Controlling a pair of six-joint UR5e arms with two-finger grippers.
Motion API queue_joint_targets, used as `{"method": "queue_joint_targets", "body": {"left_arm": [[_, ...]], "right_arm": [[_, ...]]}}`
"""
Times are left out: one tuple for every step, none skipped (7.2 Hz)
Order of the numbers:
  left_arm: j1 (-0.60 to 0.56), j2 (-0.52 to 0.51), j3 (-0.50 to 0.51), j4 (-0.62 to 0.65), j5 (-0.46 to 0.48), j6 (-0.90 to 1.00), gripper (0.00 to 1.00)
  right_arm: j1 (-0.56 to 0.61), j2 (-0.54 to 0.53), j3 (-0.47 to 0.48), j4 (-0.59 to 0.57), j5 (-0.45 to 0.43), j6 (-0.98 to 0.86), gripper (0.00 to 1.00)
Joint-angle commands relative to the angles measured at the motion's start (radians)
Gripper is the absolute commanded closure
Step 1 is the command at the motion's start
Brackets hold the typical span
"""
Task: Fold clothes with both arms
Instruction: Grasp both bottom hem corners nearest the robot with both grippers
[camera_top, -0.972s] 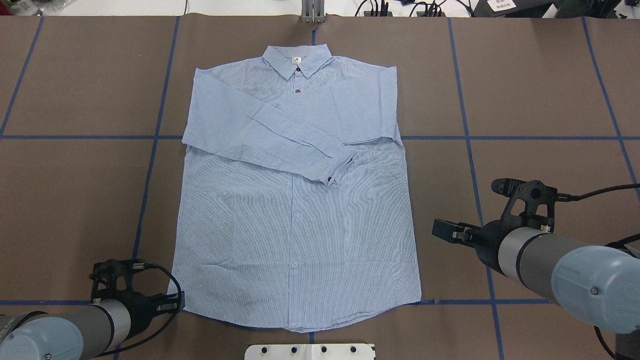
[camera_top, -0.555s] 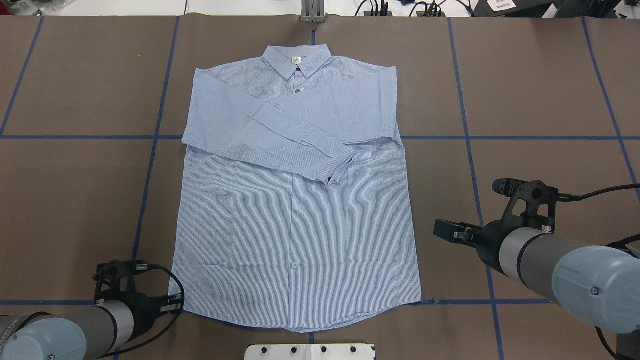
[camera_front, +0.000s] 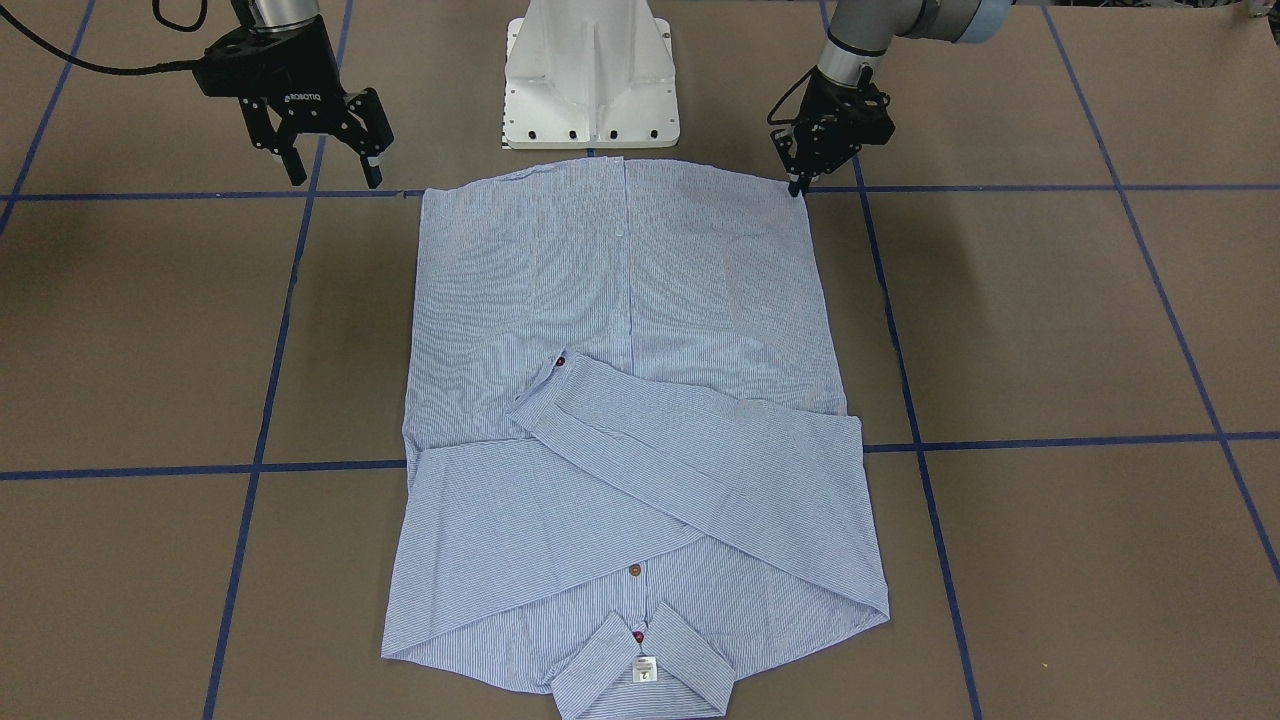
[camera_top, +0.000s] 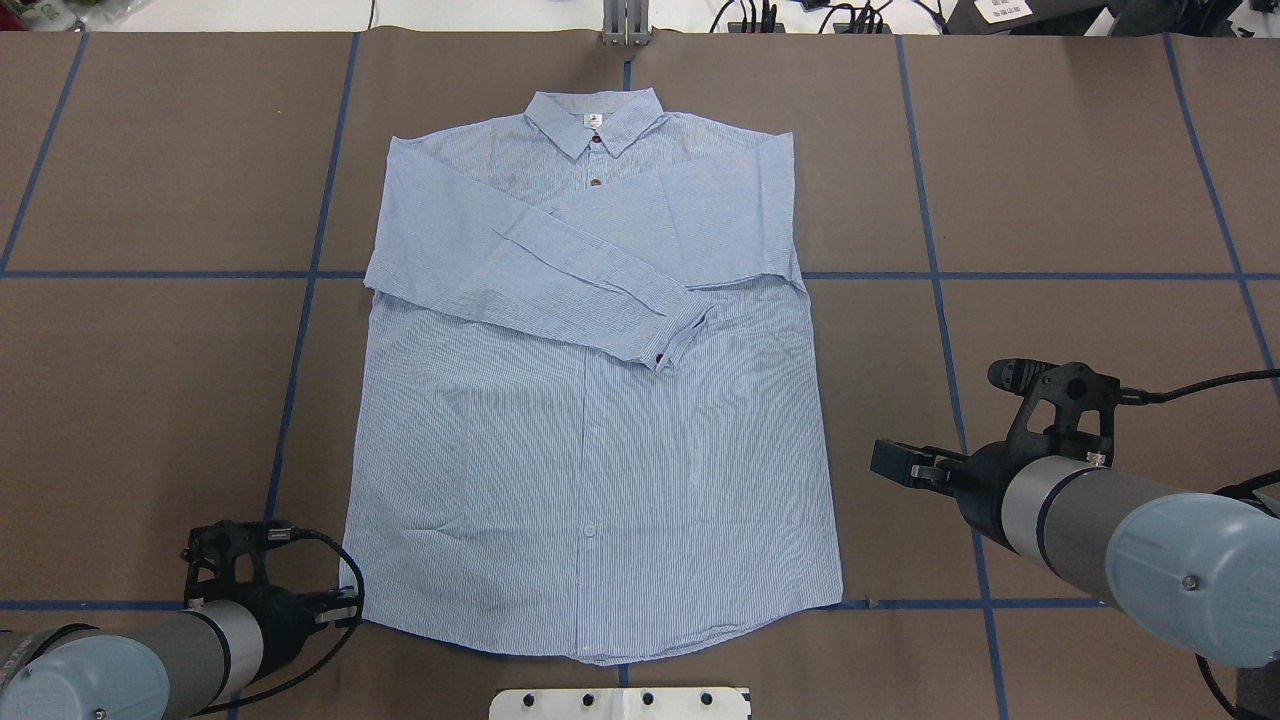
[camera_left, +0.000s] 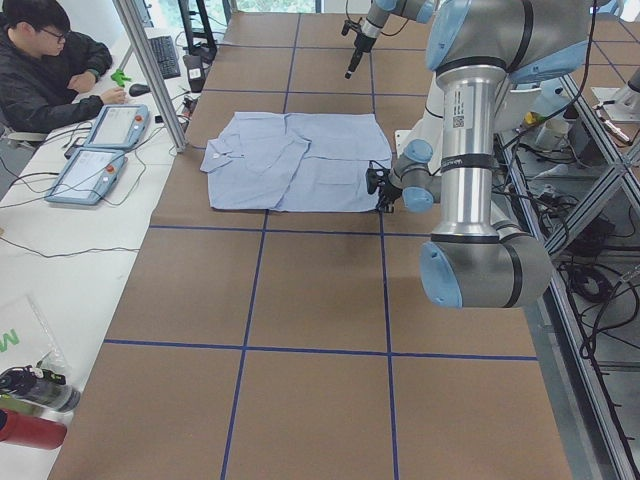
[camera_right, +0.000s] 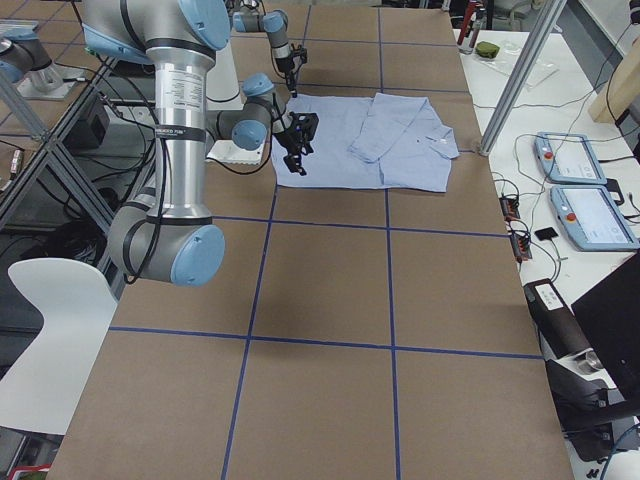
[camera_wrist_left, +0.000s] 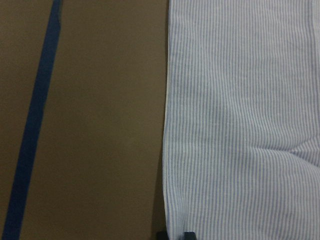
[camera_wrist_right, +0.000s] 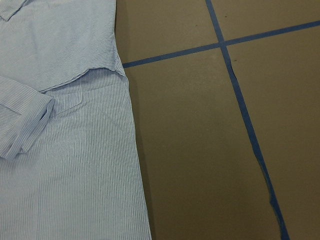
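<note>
The striped light blue shirt (camera_top: 590, 420) lies flat, collar at the far side, both sleeves folded across the chest; it also shows in the front view (camera_front: 620, 300). My left gripper (camera_top: 350, 605) is low at the shirt's near left hem corner. In the front view its fingers (camera_front: 797, 185) are closed to a point on that corner. The left wrist view shows the hem edge (camera_wrist_left: 167, 150) between the fingertips (camera_wrist_left: 189, 235). My right gripper (camera_front: 330, 170) is open and empty, above bare table right of the hem (camera_top: 885, 462). The right wrist view shows the shirt's right edge (camera_wrist_right: 65, 150).
The white pedestal base (camera_front: 590, 80) stands just in front of the hem. Blue tape lines (camera_top: 935, 275) grid the brown table. A metal post (camera_top: 625, 25) stands at the far edge. An operator (camera_left: 45, 60) and two pendants (camera_left: 100, 145) are beyond the far side.
My left gripper has stayed in place at the hem corner. My right gripper has drifted a little toward the robot. The shirt lies as before.
</note>
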Motion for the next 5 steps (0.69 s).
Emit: {"method": "queue_joint_targets", "body": {"left_arm": [[-0.004,-0.004,-0.005,0.0,0.001,0.0,1.0],[-0.001,-0.014,-0.008,0.0,0.001,0.0,1.0],[-0.001,-0.021,-0.009,-0.002,0.0,0.0,1.0],[-0.001,-0.03,-0.008,-0.003,0.001,-0.002,1.0],[-0.001,-0.03,-0.009,-0.008,0.004,-0.002,1.0]], "right_arm": [[-0.01,-0.01,-0.009,0.003,-0.002,0.005,0.0],[-0.031,-0.018,-0.013,0.009,-0.006,0.043,0.0],[-0.089,-0.019,-0.013,0.01,-0.065,0.099,0.0],[-0.163,-0.019,-0.013,0.01,-0.145,0.154,0.0],[-0.23,-0.019,-0.015,0.01,-0.208,0.252,0.01]]}}
